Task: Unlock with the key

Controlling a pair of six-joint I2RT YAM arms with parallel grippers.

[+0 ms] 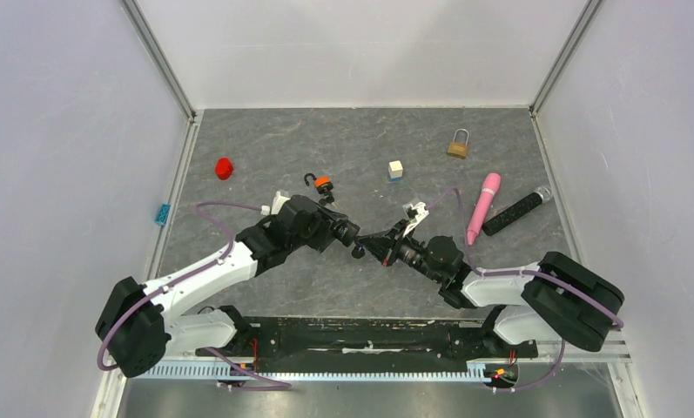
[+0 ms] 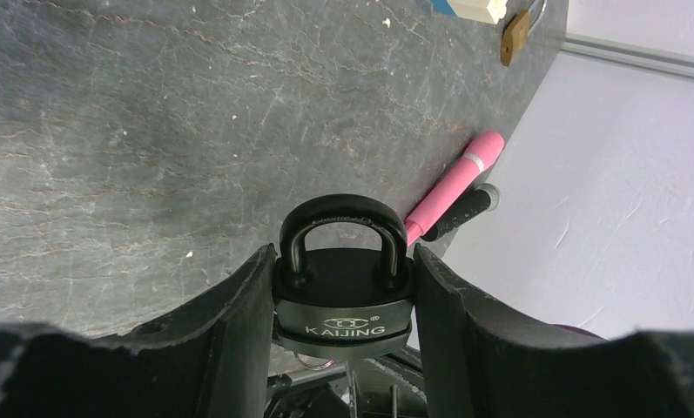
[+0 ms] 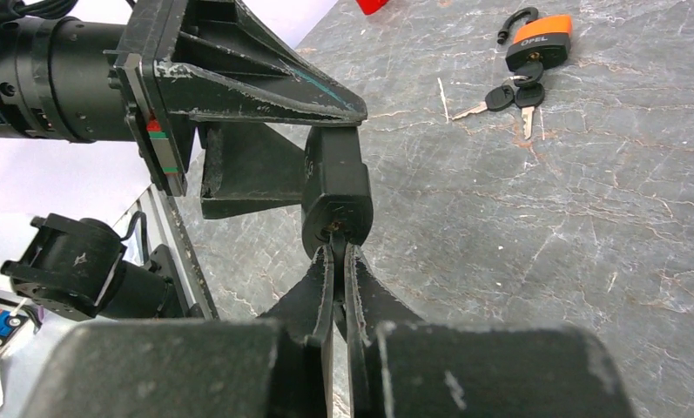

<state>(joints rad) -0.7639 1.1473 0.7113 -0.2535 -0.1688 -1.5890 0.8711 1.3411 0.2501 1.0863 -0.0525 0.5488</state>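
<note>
Three padlocks: black padlock (image 2: 344, 300) clamped in left claw (image 2: 343, 259); orange padlock (image 3: 539, 39) (two keys (image 3: 513, 96) attached) and brass padlock (image 1: 458, 146) far on surface (image 1: 265, 139); right claw (image 3: 339, 252) pinched shut at black padlock's keyhole.

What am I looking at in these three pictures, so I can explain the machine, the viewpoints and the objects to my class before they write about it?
The machine is a pair of robot arms bolted side by side, a left arm and a right arm, each ending in a two-finger gripper. The wide picture looks down from above and behind them. The other two come from a camera on each wrist.

The left gripper clamps a black padlock by its sides, shackle closed. The right gripper is pinched shut at the lock's underside, apparently on the key, which is mostly hidden.

On the grey mat lie an orange padlock with its shackle open and keys attached, a brass padlock, a small cube, a red object, a pink cylinder and a black cylinder.
</note>
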